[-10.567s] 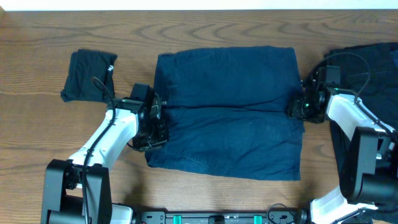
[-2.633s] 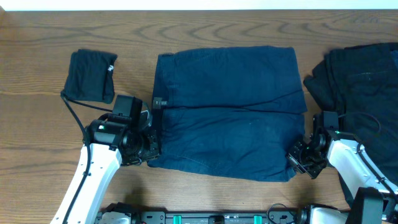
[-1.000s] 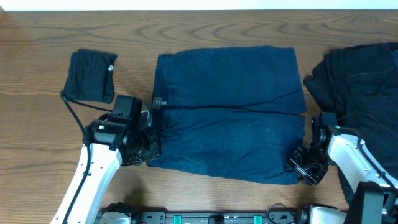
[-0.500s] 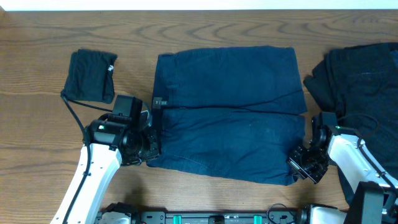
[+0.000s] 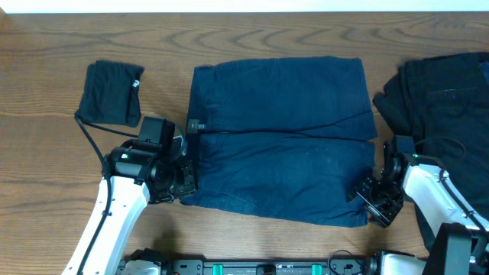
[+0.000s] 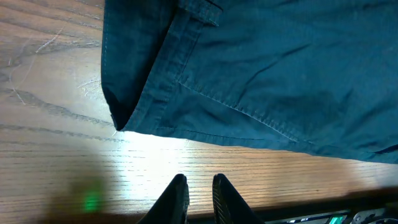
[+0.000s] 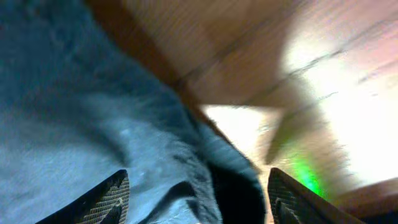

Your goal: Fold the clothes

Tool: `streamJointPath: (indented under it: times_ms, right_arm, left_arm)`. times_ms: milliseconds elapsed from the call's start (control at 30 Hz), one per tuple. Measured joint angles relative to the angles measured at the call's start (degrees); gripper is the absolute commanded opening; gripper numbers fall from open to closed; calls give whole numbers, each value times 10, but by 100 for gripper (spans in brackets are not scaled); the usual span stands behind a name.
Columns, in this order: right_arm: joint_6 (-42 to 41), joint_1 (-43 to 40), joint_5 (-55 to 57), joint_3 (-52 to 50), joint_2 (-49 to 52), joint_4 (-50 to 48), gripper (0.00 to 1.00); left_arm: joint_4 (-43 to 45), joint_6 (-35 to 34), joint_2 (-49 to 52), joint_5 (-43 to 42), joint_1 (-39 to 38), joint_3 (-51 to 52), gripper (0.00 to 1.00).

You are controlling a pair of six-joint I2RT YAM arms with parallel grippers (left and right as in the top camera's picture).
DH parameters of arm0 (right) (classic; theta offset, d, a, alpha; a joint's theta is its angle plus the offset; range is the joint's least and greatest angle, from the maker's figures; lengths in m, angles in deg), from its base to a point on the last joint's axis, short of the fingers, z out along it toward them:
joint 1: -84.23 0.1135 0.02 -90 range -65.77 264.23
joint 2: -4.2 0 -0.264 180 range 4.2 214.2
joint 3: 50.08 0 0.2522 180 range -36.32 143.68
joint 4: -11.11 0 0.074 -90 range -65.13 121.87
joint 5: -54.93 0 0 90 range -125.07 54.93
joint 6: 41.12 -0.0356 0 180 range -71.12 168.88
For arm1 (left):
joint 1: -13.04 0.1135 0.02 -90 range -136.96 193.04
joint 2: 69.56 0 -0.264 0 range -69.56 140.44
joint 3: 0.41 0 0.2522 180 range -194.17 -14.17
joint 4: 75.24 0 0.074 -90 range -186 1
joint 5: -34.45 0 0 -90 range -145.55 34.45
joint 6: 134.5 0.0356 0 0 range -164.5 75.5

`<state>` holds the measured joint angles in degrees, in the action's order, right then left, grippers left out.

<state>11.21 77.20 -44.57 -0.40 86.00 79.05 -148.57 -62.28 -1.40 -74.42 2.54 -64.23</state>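
The clothes being folded are a wide navy shorts-like garment (image 5: 283, 137) lying flat mid-table, doubled over with a crease across the middle. My left gripper (image 5: 186, 183) sits at its front left corner. In the left wrist view the left gripper (image 6: 199, 186) hangs over bare wood just short of the hem (image 6: 261, 68), jaws almost together and holding nothing. My right gripper (image 5: 365, 203) is at the front right corner. In the right wrist view the right gripper (image 7: 199, 202) stands wide open, with the rumpled corner of the cloth (image 7: 93, 112) lying loose between its fingers.
A small folded black garment (image 5: 111, 93) lies at the back left. A heap of dark clothes (image 5: 447, 99) fills the right side of the table, close behind my right arm. A strip of bare wood runs just below both grippers.
My right gripper has moved to the front right corner and opened a little wider, and the cloth there has stirred slightly. The left arm has risen and shifted a little.
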Motion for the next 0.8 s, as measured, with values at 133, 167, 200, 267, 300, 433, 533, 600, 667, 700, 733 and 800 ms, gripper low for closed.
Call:
streamJointPath:
  times_ms: [133, 167, 200, 267, 300, 433, 533, 600, 667, 700, 733, 800]
  right_arm:
    - [0, -4, 14, 12, 0, 26, 72]
    - [0, -4, 13, 15, 0, 37, 73]
    - [0, -4, 8, 16, 0, 48, 73]
    - [0, -4, -8, 16, 0, 67, 74]
    - [0, -4, -18, 16, 0, 76, 74]
    - [0, -4, -45, 16, 0, 97, 74]
    - [0, -4, -47, 16, 0, 89, 73]
    - [0, -4, -47, 16, 0, 77, 72]
    - [-2, -4, -49, 13, 0, 68, 72]
    - [-3, -4, -49, 10, 0, 64, 72]
    - [-3, -4, -49, 7, 0, 60, 72]
    - [-4, -4, -50, -1, 0, 57, 72]
  left_arm:
    - [0, 2, 0, 0, 0, 0, 17]
    - [0, 2, 0, 0, 0, 0, 17]
    - [0, 3, 0, 0, 0, 0, 17]
    - [0, 4, 0, 0, 0, 0, 17]
    - [0, 5, 0, 0, 0, 0, 17]
    - [0, 9, 0, 0, 0, 0, 17]
    - [0, 10, 0, 0, 0, 0, 17]
    - [0, 11, 0, 0, 0, 0, 17]
    - [0, 11, 0, 0, 0, 0, 17]
    - [0, 11, 0, 0, 0, 0, 17]
    - [0, 11, 0, 0, 0, 0, 17]
    - [0, 11, 0, 0, 0, 0, 17]
